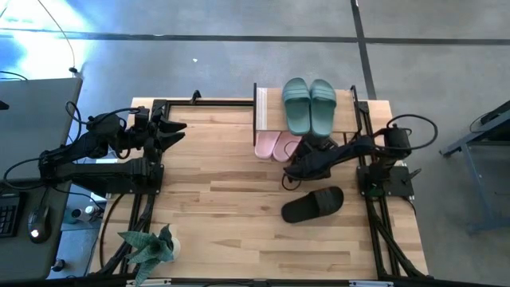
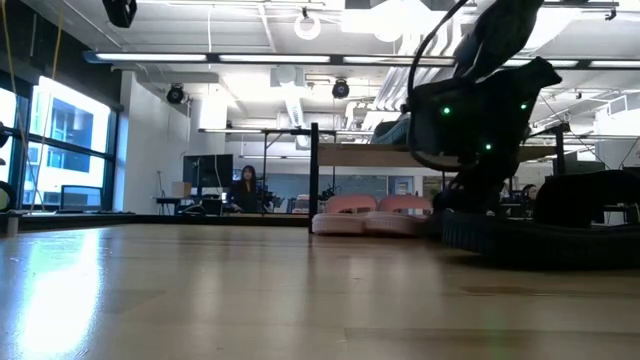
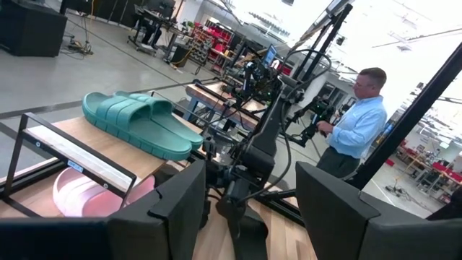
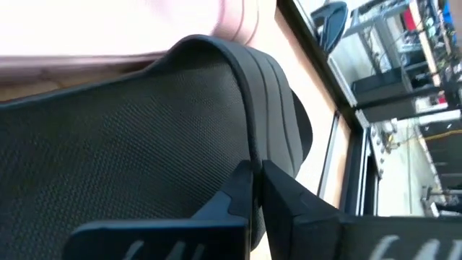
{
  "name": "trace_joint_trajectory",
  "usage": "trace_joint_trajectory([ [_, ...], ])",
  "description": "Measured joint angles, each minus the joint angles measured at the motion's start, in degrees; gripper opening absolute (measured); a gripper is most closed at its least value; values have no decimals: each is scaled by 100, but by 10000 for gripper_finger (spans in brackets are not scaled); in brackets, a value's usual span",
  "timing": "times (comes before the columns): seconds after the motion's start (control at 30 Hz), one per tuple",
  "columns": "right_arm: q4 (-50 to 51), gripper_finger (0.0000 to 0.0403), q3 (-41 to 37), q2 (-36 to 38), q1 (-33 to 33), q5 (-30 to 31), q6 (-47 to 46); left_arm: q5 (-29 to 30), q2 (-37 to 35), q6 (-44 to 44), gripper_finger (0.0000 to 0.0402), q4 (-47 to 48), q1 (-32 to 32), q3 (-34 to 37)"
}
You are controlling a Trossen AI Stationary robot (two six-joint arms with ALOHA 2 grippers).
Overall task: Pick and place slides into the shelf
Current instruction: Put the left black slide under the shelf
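The right tool [image 1: 296,165] sits low at the front of the shelf [image 1: 263,105], just beside the pink slides [image 1: 276,146] on the lower level. The right wrist view shows its two fingers [image 4: 285,189] pinched tight on the strap edge of a black slide [image 4: 130,137], so it is gripping that slide, which fills most of that view with the pink pair just behind it. In the high view this held slide is largely hidden under the arm. The second black slide [image 1: 312,204] lies flat on the worktop [image 1: 239,223], near the right arm and in front of the shelf. The green slides [image 1: 308,104] rest side by side on the shelf's top board. The left tool [image 1: 169,131] waits at the left edge of the worktop, well apart from the shelf, with its fingers [image 3: 162,217] spread open and holding nothing. A potted plant [image 1: 149,249] stands at the near left corner. In the room beyond, a person in a light blue shirt [image 3: 356,126] stands.
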State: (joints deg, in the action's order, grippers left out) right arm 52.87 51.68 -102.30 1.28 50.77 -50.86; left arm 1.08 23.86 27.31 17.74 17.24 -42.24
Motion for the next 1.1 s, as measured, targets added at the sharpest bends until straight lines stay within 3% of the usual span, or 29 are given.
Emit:
trace_joint_trajectory([
  [0.67,-364,3,2,-4,-270,126,311,0,2,2,198,2,2,0],
  [1.1,-196,85,4,-9,-25,122,20,0,2,2,198,2,0,0],
])
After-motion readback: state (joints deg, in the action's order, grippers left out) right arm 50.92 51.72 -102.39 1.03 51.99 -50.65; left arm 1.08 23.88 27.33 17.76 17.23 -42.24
